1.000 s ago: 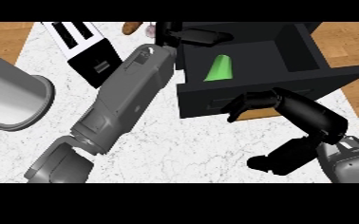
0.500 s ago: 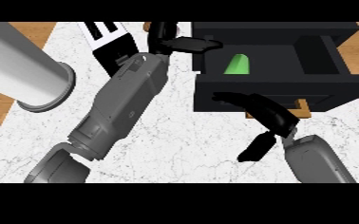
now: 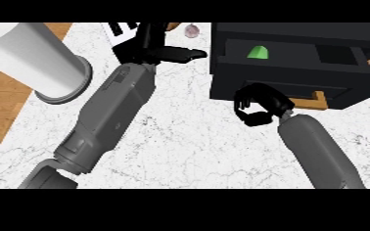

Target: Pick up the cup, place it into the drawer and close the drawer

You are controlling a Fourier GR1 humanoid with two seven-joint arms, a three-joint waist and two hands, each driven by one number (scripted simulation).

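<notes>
Right hand (image 3: 258, 107) is curling its fingers against the black drawer (image 3: 289, 73) front, gripping nothing. Left hand (image 3: 160, 54) is lying open on the marble counter (image 3: 188, 142), fingers extended, holding nothing. Green cup (image 3: 258, 53) is sitting inside the drawer, farther back.

A white marble counter (image 3: 188, 147) with wooden edging (image 3: 14, 103) at the left bears a white cylinder (image 3: 39, 61).
</notes>
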